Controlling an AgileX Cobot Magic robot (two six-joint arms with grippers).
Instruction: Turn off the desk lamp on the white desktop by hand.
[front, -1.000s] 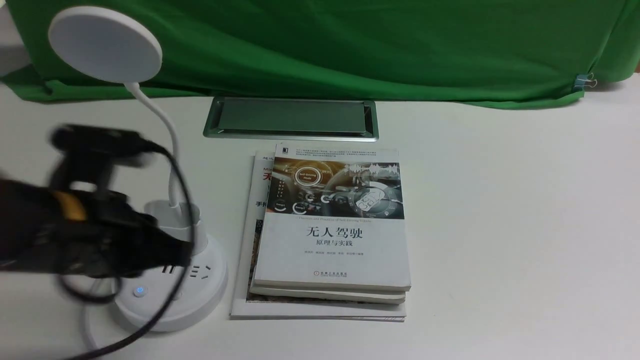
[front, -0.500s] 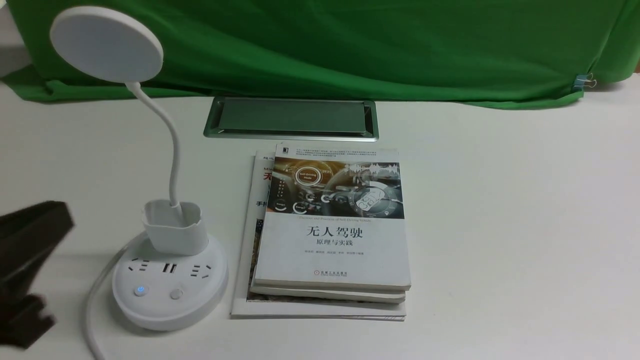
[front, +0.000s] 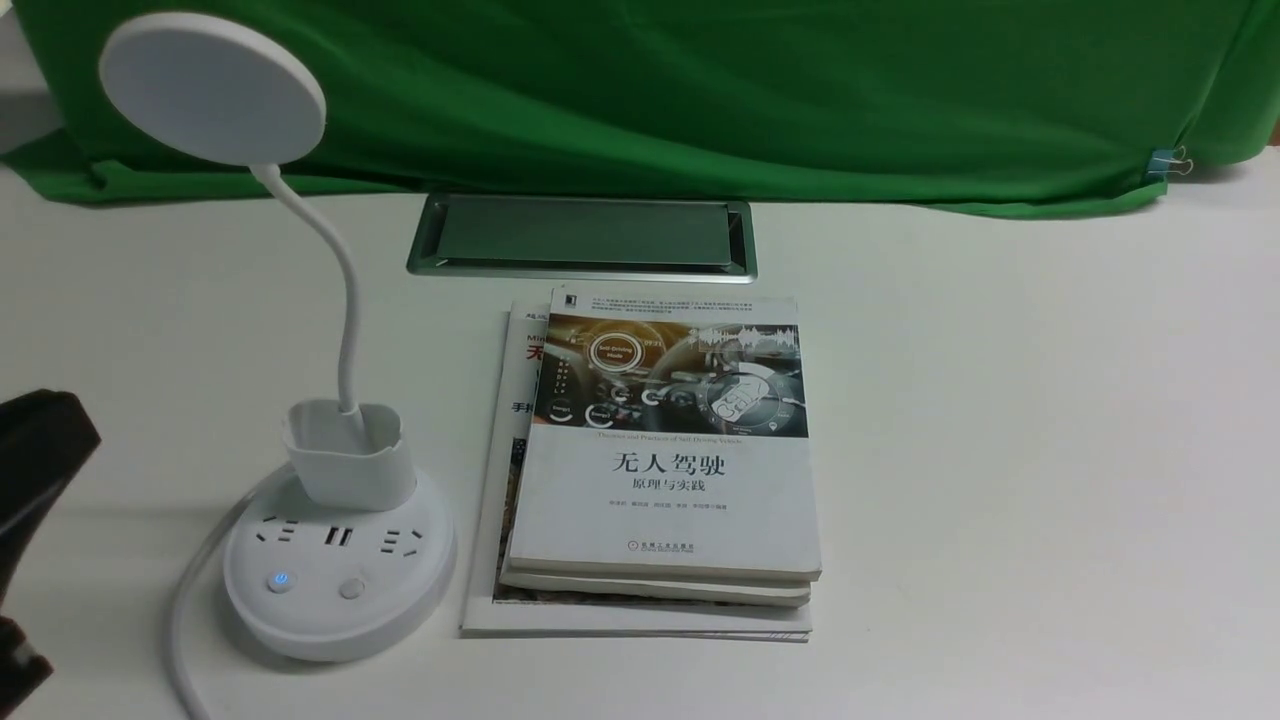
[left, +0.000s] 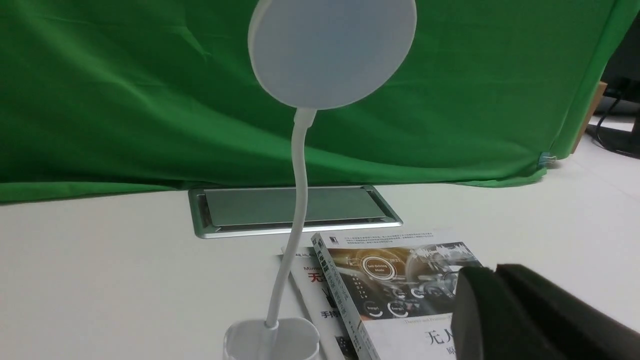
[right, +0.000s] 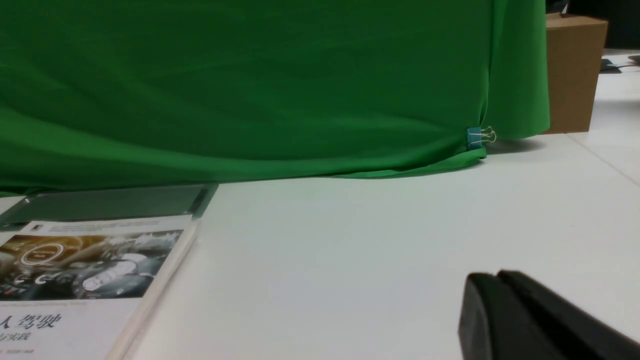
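Note:
The white desk lamp (front: 340, 545) stands on the white desktop (front: 1000, 450) at the front left: a disc head (front: 212, 88), a bendy neck, a small cup and a round socket base. One base button glows blue (front: 281, 580); the other (front: 352, 587) is plain. The head does not look lit. It also shows in the left wrist view (left: 331, 50). My left gripper (left: 492, 272) is shut and empty, drawn back to the left of the lamp at the front view's edge (front: 35, 450). My right gripper (right: 495, 277) is shut and empty above bare desktop.
A stack of books (front: 660, 460) lies just right of the lamp base. A silver-framed grey hatch (front: 582, 236) sits behind them. Green cloth (front: 700, 90) hangs along the back, held by a clip (front: 1165, 163). The lamp's white cord (front: 180, 620) runs off the front edge.
My left arm, which was over the lamp base a second ago, has pulled back to the left and nearly out of the front view. The lamp has not moved.

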